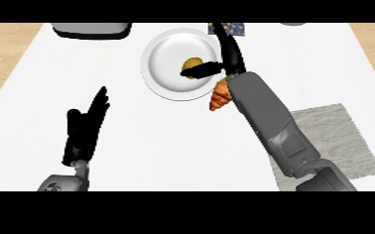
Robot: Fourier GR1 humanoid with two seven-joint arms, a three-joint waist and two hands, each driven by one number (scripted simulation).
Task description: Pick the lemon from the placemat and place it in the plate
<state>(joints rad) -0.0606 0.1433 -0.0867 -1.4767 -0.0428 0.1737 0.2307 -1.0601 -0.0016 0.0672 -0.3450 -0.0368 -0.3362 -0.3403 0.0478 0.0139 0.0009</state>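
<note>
Your lemon (192, 62) sits in the plate (164, 54); your right hand (233, 62) has straight fingers, thumb seemingly touching it. 1 croissant (219, 95) crowds the plate's near-right rim. Left hand (82, 129) rests splayed by the counter (147, 144) front-left edge.

The lemon (192, 62) is small, round and yellow, and it lies inside the plate (164, 54) just off centre toward 3 o'clock, its lower edge hidden by the right robot hand (233, 62). The plate is round, white and shallow and sits flat on the worktop. The placemat (333, 129), a grey textured rectangle, lies flat at about 4 o'clock from the plate, well apart from it.
</note>
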